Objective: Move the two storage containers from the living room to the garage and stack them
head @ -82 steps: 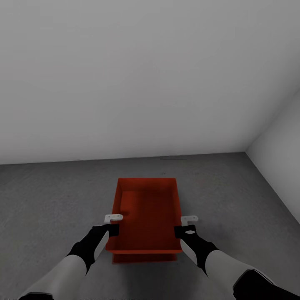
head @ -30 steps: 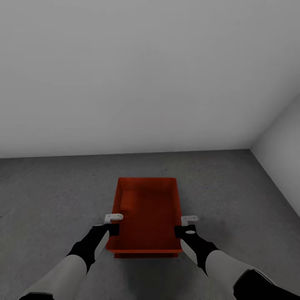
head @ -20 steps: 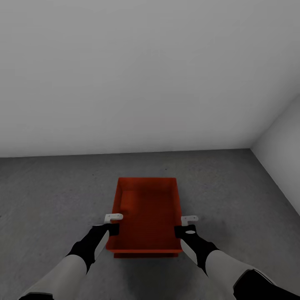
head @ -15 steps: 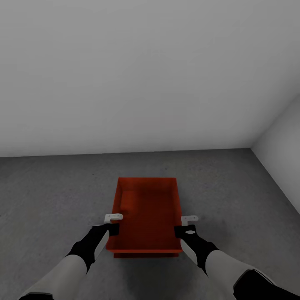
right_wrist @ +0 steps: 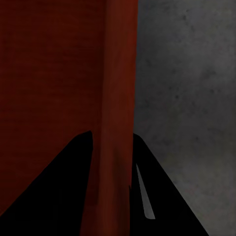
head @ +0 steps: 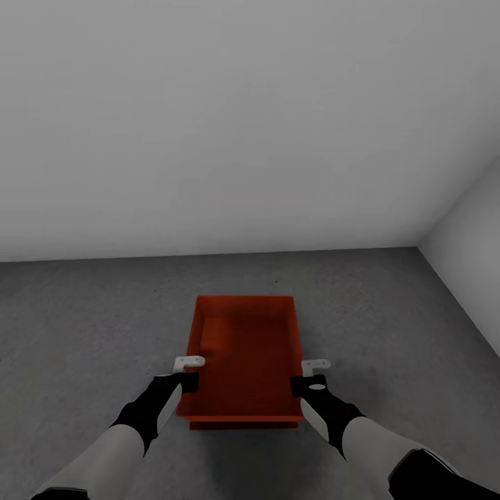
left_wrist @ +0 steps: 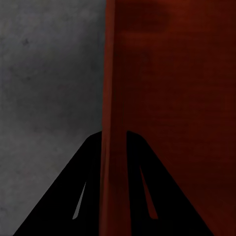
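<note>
In the garage, an orange-red storage container (head: 243, 347) is held level between my two arms above the dark grey floor (head: 83, 326). My left gripper (head: 189, 371) is shut on its left wall and my right gripper (head: 309, 375) on its right wall. In the left wrist view the gripper (left_wrist: 114, 135) straddles the thin red wall (left_wrist: 115, 73). The right wrist view has the other gripper (right_wrist: 112, 133) clamped on the opposite wall (right_wrist: 118, 73). A narrow red strip of the second container (head: 243, 425) shows directly beneath the held one's near edge, lined up with it.
A plain white-grey wall (head: 243, 139) rises just beyond the containers, and a side wall (head: 472, 236) meets it at the right corner. Bare concrete floor spreads to the left and right of the stack.
Since 2.7 s ago the view has shifted slightly, and less of the lower container's front shows beneath the held one. Over the last second nothing has moved.
</note>
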